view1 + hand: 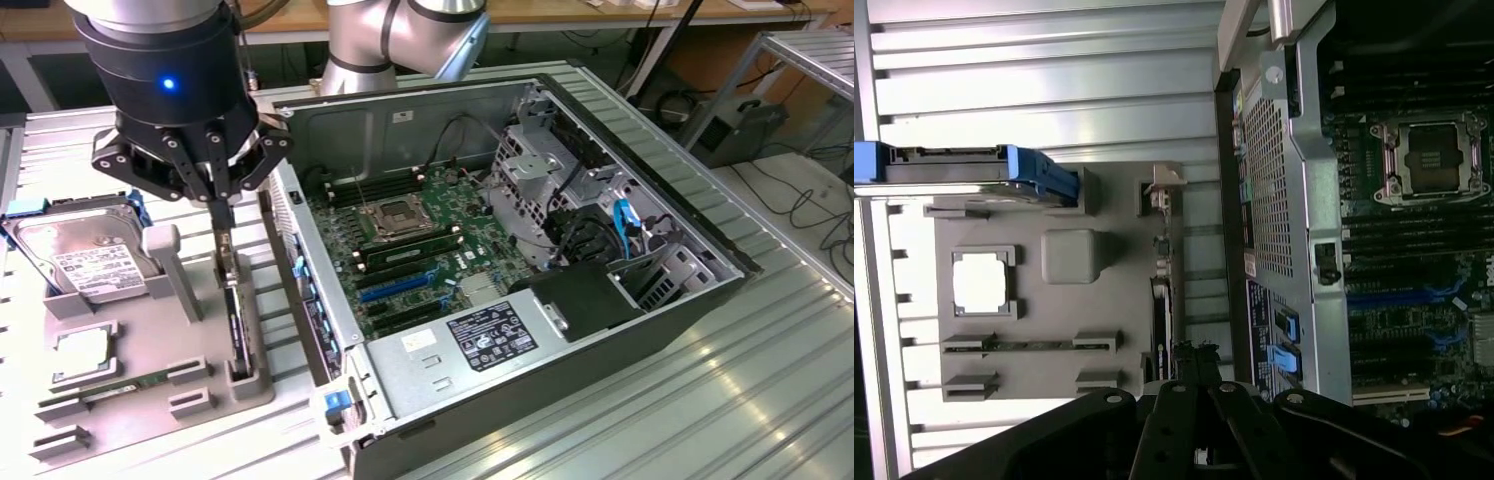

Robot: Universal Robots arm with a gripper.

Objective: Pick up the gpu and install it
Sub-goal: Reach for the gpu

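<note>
The gpu [238, 310] is a thin dark card standing on its edge in a slot of the grey fixture tray [200, 350], just beside the open computer case [641, 330]. In the wrist view the gpu [1162, 300] appears edge-on. My gripper [222, 215] hangs high above the card with its fingers shut together, tips well above the card's top edge. They do not pinch it. The gripper [1189, 362] shows by the card's near end in the wrist view. The motherboard's blue expansion slots [400, 285] lie bare inside the case.
On the tray also sit a silver hard drive [87, 255] in a blue caddy, a processor chip [83, 350] and a green memory stick [127, 385]. The case wall [300, 300] rises right beside the card. Drive cages [547, 190] and cables fill the case's far side.
</note>
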